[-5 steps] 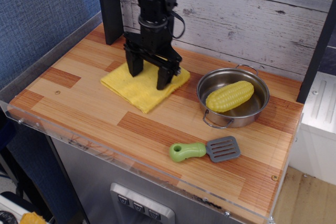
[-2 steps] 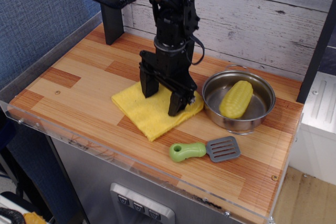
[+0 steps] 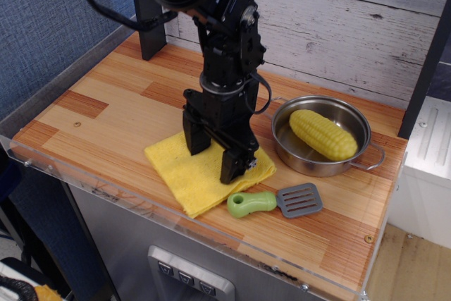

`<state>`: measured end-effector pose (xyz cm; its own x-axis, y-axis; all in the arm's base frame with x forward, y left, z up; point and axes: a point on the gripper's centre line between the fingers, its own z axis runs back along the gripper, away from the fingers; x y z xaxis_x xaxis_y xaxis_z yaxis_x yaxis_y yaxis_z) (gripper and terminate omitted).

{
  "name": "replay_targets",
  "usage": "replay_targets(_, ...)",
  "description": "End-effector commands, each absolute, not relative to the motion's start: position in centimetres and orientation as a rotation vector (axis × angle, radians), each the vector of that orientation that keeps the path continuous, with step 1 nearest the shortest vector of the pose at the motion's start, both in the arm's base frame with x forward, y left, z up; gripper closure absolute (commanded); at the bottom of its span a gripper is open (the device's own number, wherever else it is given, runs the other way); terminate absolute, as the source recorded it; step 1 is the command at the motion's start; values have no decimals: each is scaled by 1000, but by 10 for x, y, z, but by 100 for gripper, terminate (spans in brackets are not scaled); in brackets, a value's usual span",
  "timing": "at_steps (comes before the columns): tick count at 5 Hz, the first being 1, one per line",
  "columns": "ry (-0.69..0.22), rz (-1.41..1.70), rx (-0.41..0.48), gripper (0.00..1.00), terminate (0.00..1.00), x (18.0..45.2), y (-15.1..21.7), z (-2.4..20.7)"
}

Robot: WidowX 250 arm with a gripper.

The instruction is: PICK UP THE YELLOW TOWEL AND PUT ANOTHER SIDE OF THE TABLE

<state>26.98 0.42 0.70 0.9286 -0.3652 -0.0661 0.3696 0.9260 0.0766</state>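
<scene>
The yellow towel (image 3: 182,176) lies flat on the table (image 3: 106,100) near the front edge, left of the middle. My black gripper (image 3: 212,166) stands upright on it, with both fingertips (image 3: 230,171) pressed down onto the cloth. The jaws are spread wide apart, and no cloth is bunched between them. The towel's right corner reaches under the gripper toward the steel pot.
A steel pot (image 3: 320,168) holding a yellow corn cob (image 3: 323,134) sits right beside the gripper. A green-handled grey spatula (image 3: 275,202) lies just in front, touching the towel's edge. A black post (image 3: 146,26) stands at the back left. A clear plastic lip runs along the front edge.
The gripper has moved forward and to the right, dragging the towel with it from the back left toward the front. The pot has shifted and turned, and the corn has rolled round in it.
</scene>
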Motion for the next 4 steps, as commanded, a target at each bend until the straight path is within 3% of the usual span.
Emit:
replay_targets(1, 21, -372, 93, 0, 0, 264, 9, 18)
replay_targets(2, -26, -378, 97, 0, 0, 278, 6, 33)
replay_targets(4, -206, -388, 124, 0, 0, 308, -6, 93)
